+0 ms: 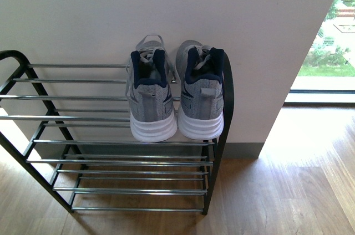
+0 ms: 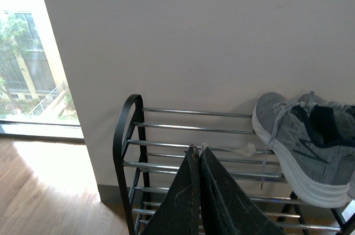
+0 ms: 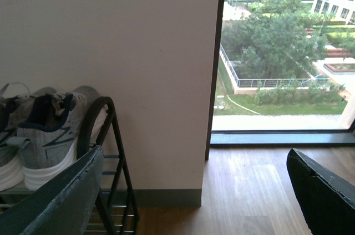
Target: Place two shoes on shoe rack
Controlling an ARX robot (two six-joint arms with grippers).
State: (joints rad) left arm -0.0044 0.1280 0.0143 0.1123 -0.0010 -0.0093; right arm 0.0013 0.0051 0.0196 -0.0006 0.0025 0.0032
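The shoe rack [image 1: 111,97] stands against the wall [image 1: 166,8]; the two shoes [image 1: 151,99] sit side by side at its top shelf's right end, heels outward. Left hand [image 2: 197,152] pressed together, right hand [image 3: 194,157] spread wide

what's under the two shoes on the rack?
The two shoes sit on the top rods of the shoe rack. Below that show lower shelf rods, then wood floor. Rod stretches directly beneath the soles are covered.

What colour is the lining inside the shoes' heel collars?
Dark navy on both shoes; the front view shows it best.
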